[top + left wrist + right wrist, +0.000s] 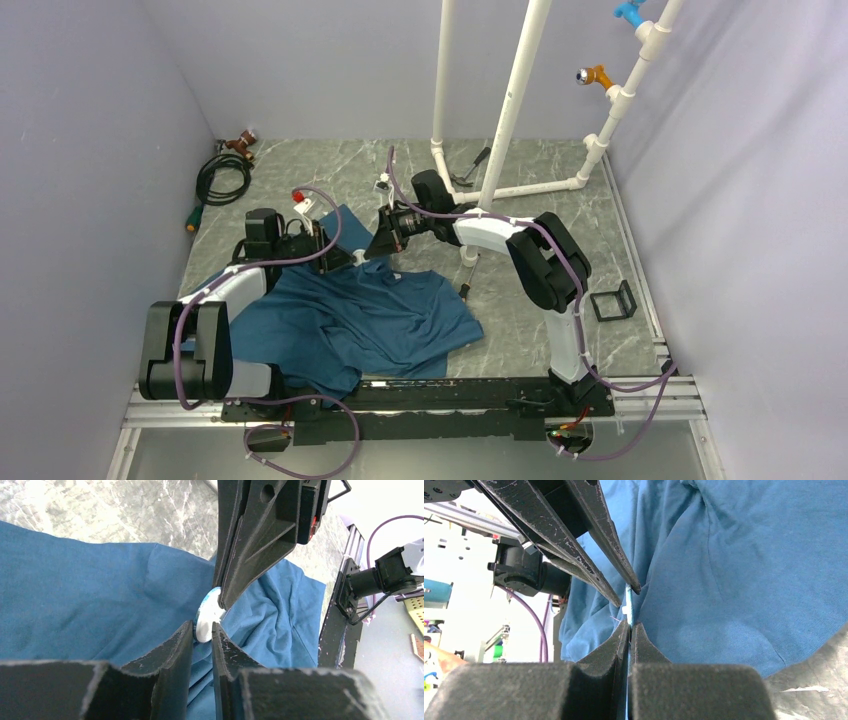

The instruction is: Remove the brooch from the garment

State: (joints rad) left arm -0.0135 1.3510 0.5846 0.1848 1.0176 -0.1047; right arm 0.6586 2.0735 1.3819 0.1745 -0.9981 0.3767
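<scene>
The dark teal garment [370, 315] lies crumpled on the marble table between my arms. The brooch [208, 619], a small whitish disc with a blue rim, sits on a raised fold of it; it shows edge-on in the right wrist view [628, 605]. My right gripper [378, 243] is shut on the brooch's upper part, as shown in its own view [629, 626] and from the left wrist [222, 604]. My left gripper [340, 258] faces it, nearly closed on the cloth [202, 626], with the brooch's lower edge between its tips.
A white pipe frame [510, 110] stands at the back. A coiled black cable [222, 180] lies at the back left. A small black bracket [612, 302] stands at the right. The rail [420, 392] with both arm bases runs along the near edge.
</scene>
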